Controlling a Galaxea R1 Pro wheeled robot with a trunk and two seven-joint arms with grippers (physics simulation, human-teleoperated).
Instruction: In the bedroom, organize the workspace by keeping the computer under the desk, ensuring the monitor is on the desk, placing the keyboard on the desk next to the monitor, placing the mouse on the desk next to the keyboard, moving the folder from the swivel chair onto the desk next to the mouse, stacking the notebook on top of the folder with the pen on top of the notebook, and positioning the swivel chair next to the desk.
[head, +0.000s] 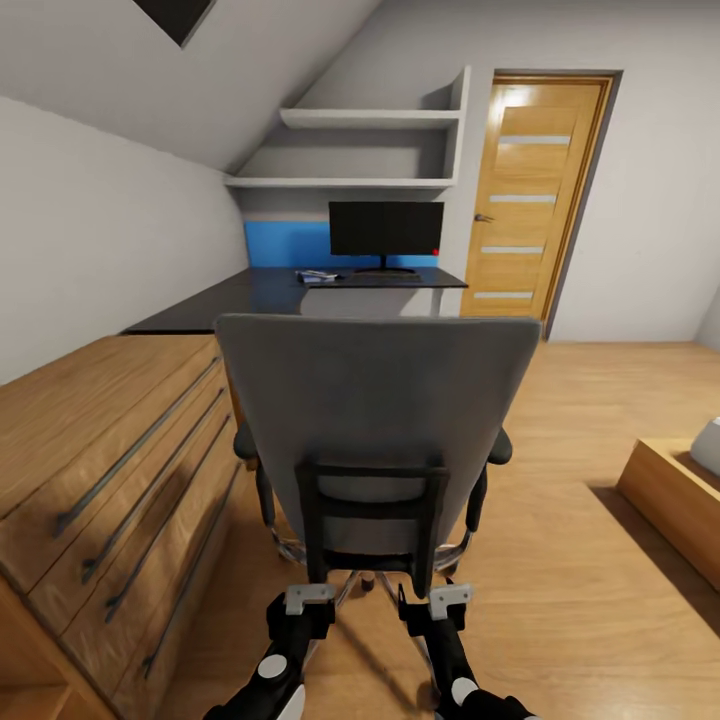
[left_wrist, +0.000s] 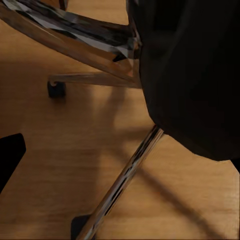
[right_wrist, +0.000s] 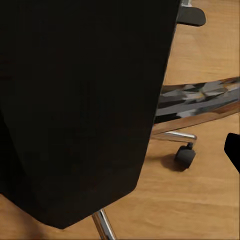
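Note:
The swivel chair (head: 375, 400) stands right in front of me with its grey back toward me, hiding its seat. Beyond it lies the black desk (head: 230, 300), with the monitor (head: 386, 230) upright at its far end. Left of the monitor's base lies a small pale-and-blue thing (head: 316, 275), too small to name. My left gripper (head: 308, 600) and right gripper (head: 448, 597) are open, low at the black bracket of the chair's back. The wrist views look at the chrome base (left_wrist: 115, 190) and a caster (right_wrist: 185, 157). The computer and mouse are out of view.
A light-wood dresser (head: 110, 470) runs along the left, close to the chair. A blue wall panel (head: 285, 243) and white shelves (head: 350, 150) sit behind the desk. A wooden door (head: 535, 200) is at the back right, and a low wooden bed frame (head: 670, 490) at the right.

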